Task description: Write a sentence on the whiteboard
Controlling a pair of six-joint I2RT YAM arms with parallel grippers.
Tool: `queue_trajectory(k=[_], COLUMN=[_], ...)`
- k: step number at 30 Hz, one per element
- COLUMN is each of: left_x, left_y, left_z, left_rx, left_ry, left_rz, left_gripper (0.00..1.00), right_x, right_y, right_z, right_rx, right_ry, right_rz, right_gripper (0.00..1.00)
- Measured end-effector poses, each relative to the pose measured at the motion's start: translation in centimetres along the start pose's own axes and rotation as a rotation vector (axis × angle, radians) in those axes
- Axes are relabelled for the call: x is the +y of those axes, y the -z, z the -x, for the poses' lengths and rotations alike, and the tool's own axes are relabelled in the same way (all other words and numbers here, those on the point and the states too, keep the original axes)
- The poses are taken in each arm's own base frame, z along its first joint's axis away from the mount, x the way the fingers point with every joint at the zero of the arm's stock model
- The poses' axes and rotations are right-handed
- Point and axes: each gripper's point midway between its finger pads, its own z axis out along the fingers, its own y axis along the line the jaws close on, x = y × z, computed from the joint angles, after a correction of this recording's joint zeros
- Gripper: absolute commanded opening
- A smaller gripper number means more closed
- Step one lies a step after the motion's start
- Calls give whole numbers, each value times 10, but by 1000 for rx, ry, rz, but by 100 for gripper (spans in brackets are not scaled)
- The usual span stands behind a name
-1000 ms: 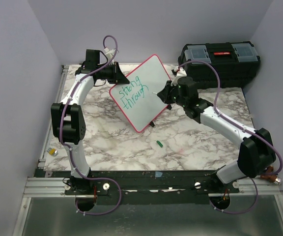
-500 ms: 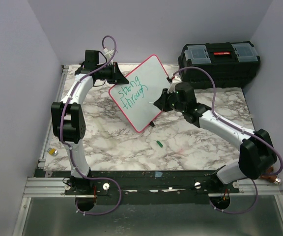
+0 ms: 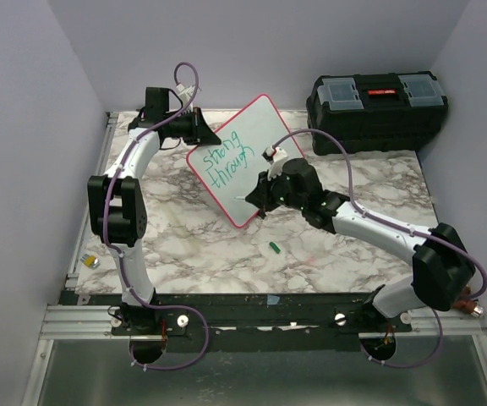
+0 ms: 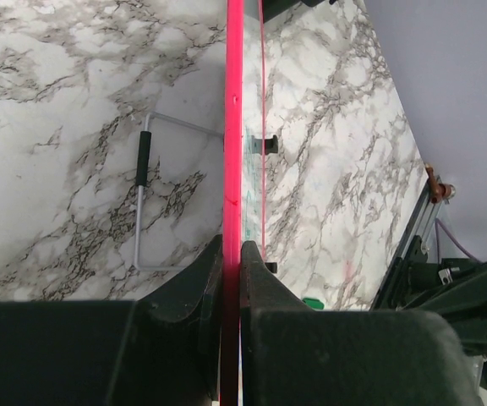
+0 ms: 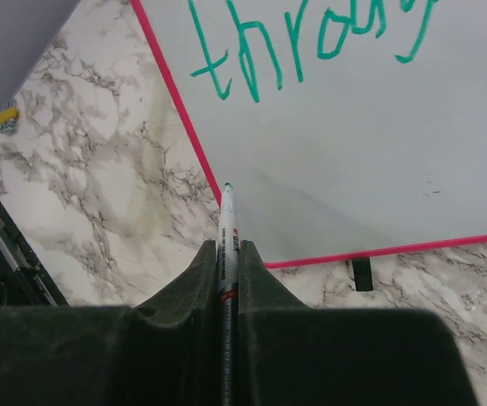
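The whiteboard stands tilted on the marble table, pink-red frame all round. The sentence is in green, two lines reading "strong" and "through". My left gripper is shut on the board's upper left edge; the left wrist view shows the frame edge-on between the jaws of the left gripper. My right gripper is shut on a white marker. Its green tip points at the blank lower corner of the whiteboard, under "through", just inside the frame. Contact cannot be told.
A black toolbox sits at the back right. A green marker cap lies on the table in front of the board. A small yellow and silver object rests by the left rail. A wire stand lies behind the board.
My right arm has swung left and toward the front, carrying the marker from right of the writing to the board's lower corner. The left arm and the board have stayed put.
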Motion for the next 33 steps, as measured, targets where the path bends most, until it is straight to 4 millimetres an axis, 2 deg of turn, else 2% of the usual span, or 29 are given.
queue_trajectory(k=[5, 11, 21, 33], left_x=[3, 4, 6, 6], left_y=[1, 1, 2, 1], left_z=[-1, -1, -1, -1], left_rx=[-5, -9, -10, -12], left_ry=[10, 12, 21, 19], left_rz=[-2, -4, -4, -6], left_gripper=[0, 0, 0, 0], right_x=[11, 3, 0, -4], right_y=[-9, -23, -37, -51], right_z=[-10, -20, -10, -11], right_rx=[18, 42, 20, 27], right_ry=[19, 20, 21, 20], right_rz=[17, -32, -56, -66], right_gripper=[1, 1, 1, 1])
